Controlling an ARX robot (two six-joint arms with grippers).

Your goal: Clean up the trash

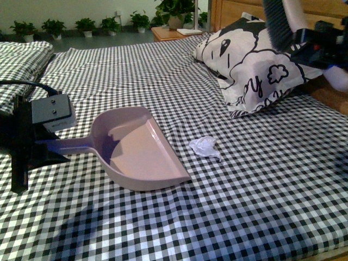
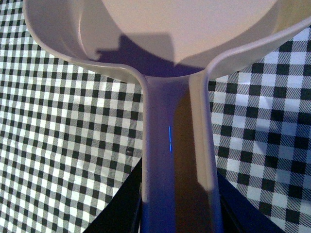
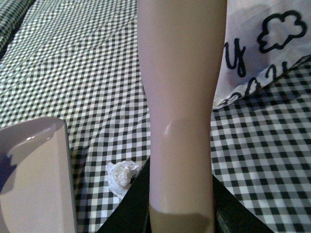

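Trash (image 1: 204, 145) is the smallest thing here. The largest is the bed sheet (image 1: 261, 206), a soft woven cloth in fine black-and-white gingham that lies mostly flat with a few shallow folds. On it, at the robot's right, sits a plump pillow (image 1: 255, 65) of white cloth printed with bold black cartoon outlines, a cloud shape and lettering.

Next in size is the dustpan (image 1: 144, 155), made of smooth moulded mauve plastic. It is a shallow scoop with raised curved walls, a flat floor and a straight open lip, and it narrows to a long channelled handle. The left claw (image 2: 177, 208) is closed on that handle, its black fingers (image 2: 121, 221) pressed to either side.

The brush (image 1: 277, 24) is held up above the pillow. It has a head of dark stiff bristles and a smooth, rounded, slightly glossy handle in pale mauve. The right claw (image 3: 181, 216) grips this handle from both sides.

The trash is a small crumpled wad of thin white paper or tissue, wrinkled and irregular. It lies on the sheet near the right end of the dustpan's open lip, not touching it, between dustpan and pillow. The left claw is well apart from it, with the whole dustpan between them. The right claw hangs higher, over the pillow, also well apart and to the robot's right of the wad.
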